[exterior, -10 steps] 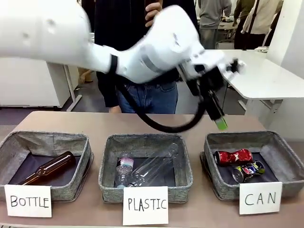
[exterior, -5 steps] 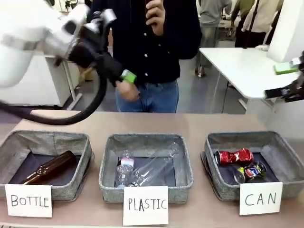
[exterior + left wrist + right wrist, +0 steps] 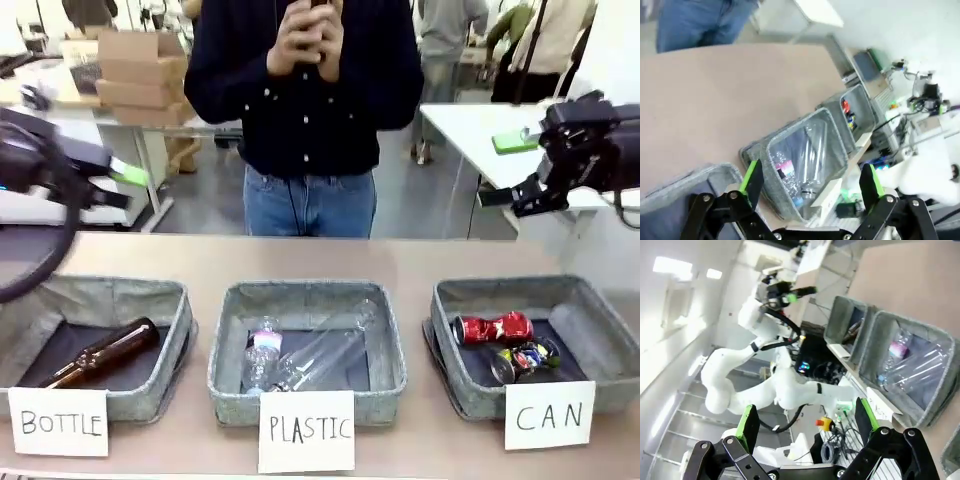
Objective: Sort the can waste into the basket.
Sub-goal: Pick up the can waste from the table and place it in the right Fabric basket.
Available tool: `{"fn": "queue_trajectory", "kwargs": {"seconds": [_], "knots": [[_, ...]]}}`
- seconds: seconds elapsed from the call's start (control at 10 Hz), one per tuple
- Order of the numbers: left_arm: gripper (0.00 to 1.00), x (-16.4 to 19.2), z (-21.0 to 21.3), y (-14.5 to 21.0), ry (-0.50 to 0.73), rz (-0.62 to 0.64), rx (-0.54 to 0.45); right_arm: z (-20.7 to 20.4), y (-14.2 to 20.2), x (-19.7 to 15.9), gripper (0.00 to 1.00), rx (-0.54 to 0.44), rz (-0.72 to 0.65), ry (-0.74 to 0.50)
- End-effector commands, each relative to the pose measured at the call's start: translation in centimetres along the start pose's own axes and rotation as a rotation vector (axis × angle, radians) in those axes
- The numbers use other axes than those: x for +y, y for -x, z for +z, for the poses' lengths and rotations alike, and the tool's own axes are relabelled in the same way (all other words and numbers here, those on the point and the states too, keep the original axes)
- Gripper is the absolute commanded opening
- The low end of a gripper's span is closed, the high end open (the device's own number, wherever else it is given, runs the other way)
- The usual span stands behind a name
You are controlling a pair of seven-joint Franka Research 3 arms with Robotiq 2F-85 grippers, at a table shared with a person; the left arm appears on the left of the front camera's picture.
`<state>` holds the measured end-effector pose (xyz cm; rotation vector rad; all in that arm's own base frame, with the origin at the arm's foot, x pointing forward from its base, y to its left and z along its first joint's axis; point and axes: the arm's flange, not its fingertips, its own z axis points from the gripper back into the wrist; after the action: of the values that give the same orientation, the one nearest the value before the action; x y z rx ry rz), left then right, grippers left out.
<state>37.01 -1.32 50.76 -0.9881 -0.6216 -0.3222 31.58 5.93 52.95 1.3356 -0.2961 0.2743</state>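
Note:
Both cans lie in the grey basket (image 3: 470, 292) signed "CAN" at the right: the dented red can (image 3: 490, 328) behind, the dark printed can (image 3: 527, 358) in front. The left wrist view shows this basket (image 3: 858, 95) small and far off, with the red can (image 3: 845, 105) in it. My left gripper (image 3: 118, 188) hangs open and empty above the far left of the table; in its own view the fingers (image 3: 751, 177) stand wide apart. My right gripper (image 3: 505, 170) is open and empty, high above the right basket's far side, with its fingers (image 3: 862, 415) spread.
The middle basket (image 3: 230, 300) signed "PLASTIC" holds clear plastic bottles (image 3: 315, 355). The left basket (image 3: 110, 290) signed "BOTTLE" holds a brown glass bottle (image 3: 100, 352). A person (image 3: 305, 90) stands at the far side with hands raised to the chest. A white table (image 3: 470, 125) stands behind at the right.
My left arm has swung from over the CAN basket, across the middle, back to the far left. My right gripper has come into view and moved a little inward. The cans have not moved.

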Motion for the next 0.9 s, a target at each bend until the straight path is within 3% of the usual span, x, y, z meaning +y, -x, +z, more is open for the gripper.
{"fn": "queue_trajectory", "kwargs": {"seconds": [0.0,0.1,0.8], "knots": [[1.00,-1.8,-2.3,-0.2,-0.034,-0.070,0.042,-1.0,-0.7,-1.1,1.00,0.008,-0.010,0.153],[1.00,-1.8,-2.3,-0.2,-0.034,-0.070,0.042,0.0,0.0,0.0,1.00,0.000,0.000,0.000],[1.00,-1.8,-2.3,-0.2,-0.034,-0.070,0.042,0.0,0.0,0.0,1.00,0.000,0.000,0.000]]}}
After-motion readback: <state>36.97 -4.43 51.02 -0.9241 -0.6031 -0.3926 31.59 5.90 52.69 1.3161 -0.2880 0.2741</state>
